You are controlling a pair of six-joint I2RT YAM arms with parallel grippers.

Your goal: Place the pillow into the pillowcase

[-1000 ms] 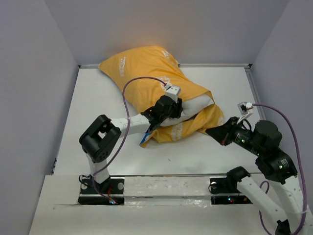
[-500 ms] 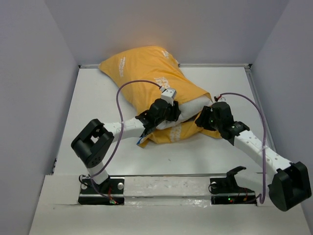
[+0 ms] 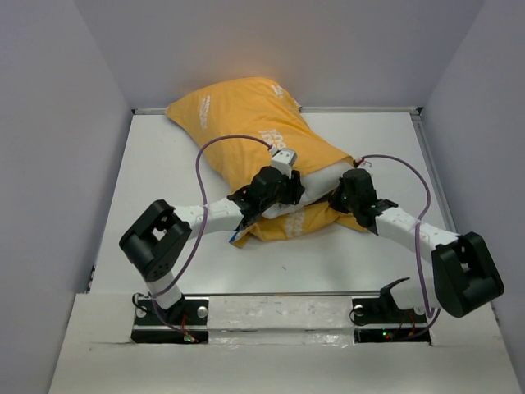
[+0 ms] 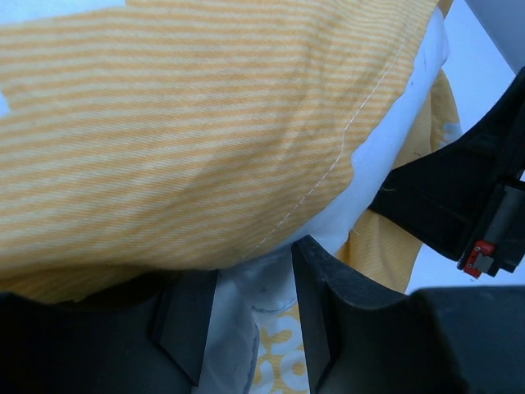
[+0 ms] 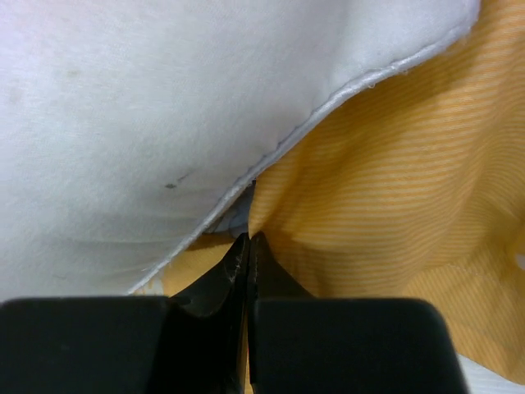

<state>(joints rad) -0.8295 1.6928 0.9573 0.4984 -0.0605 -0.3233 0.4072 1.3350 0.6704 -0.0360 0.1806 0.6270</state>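
The pillow, soft, light and squashy, sits mostly inside the pillowcase, its white end bulging from the mouth. The left hand stands half apart around bunched cloth there; whether it grips, I cannot tell. The right hand is closed at the pillowcase's hem, a thin, limp edge and probably the best hold. Desk shows beside the pillowcase, whose far end lies near the back wall.

I see a white counter boxed in by pale grey walls on three sides, with a thin metal strip running along its far edge.
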